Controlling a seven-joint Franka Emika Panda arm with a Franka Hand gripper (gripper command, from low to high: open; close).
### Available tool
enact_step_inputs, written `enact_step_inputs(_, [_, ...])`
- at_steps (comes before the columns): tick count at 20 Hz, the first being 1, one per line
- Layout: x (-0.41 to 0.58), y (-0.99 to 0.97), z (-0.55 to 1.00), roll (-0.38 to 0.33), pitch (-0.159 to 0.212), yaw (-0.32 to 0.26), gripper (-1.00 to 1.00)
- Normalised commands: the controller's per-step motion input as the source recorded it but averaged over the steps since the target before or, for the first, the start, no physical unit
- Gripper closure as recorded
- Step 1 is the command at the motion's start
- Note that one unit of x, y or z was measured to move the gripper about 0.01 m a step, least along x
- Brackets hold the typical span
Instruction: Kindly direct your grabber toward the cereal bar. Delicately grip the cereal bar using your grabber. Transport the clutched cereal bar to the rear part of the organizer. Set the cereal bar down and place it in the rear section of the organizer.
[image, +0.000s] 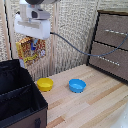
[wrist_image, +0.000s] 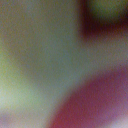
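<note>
Hand (image: 32, 41) gripping yellow-orange, red-printed cereal bar (image: 31, 50)

The grabber (image: 31, 36) is white; the bar (image: 30, 50) is yellow-orange with red and brown print. The organizer (image: 15, 107) is black, the bowls yellow (image: 45, 84) and blue (image: 77, 85). The table (image: 95, 102) is pale wood and the cabinet (image: 111, 45) brown.
</note>
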Motion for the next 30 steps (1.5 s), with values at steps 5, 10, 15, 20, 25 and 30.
enact_step_inputs(5, [0.0,0.53,0.15,0.052,0.015,-0.188,1.0])
enact_step_inputs(10, [0.053,0.58,0.29,0.03,0.002,-0.172,1.0])
enact_step_inputs(15, [0.189,0.67,0.36,0.016,0.001,-0.13,1.0])
enact_step_inputs(20, [0.346,0.74,0.31,0.029,0.026,-0.088,1.0])
enact_step_inputs(25, [0.429,0.69,0.18,0.033,0.045,-0.088,1.0])
enact_step_inputs(30, [0.441,0.62,0.0,0.008,0.057,-0.096,1.0])
